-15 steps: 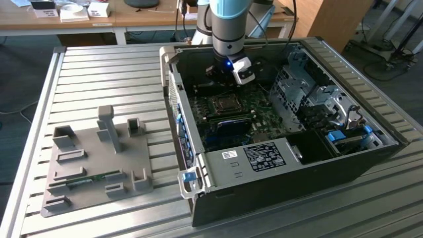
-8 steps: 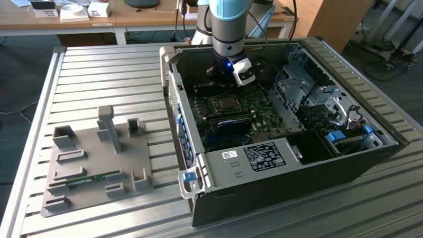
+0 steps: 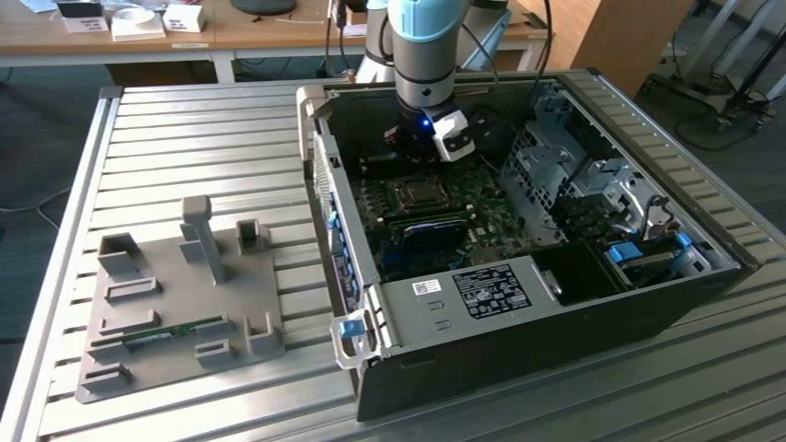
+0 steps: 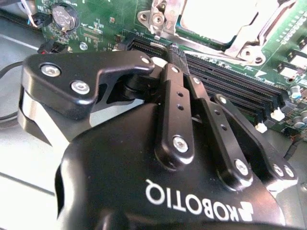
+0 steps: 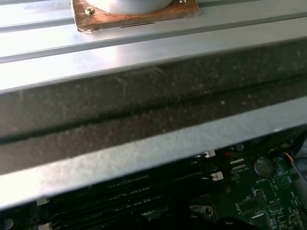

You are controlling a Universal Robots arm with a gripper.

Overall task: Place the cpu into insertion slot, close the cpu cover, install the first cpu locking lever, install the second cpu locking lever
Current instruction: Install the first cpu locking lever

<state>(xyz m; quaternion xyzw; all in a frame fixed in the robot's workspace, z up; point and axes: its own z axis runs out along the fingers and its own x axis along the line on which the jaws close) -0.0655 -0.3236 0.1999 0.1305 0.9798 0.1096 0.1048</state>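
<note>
— How far along is the task, from where you sit?

— On my screen I judge the first steps are done. The cpu (image 4: 216, 17) lies in the insertion slot (image 3: 400, 190), inside the open computer case (image 3: 516, 368). The cpu cover (image 4: 247, 45) seems to be folded down around it. I cannot tell whether the two locking levers are hooked, so I count them as not yet done.

— And the end effector?

— The end effector (image 4: 175, 51) has its fingers pressed together, and I see nothing between them. It hovers near the slot, with its tip over the memory slots (image 4: 230, 81).

— What are the materials like?

— The chip top is flat, smooth metal and shines almost white. The cover is a thin silvery sheet frame with a square window. The motherboard (image 4: 96, 24) is green and matte. The memory slots are long, narrow and black, and I think they are plastic. The end effector is black, with round bright screws. The surface (image 3: 184, 138) is ribbed, pale metal.
</note>
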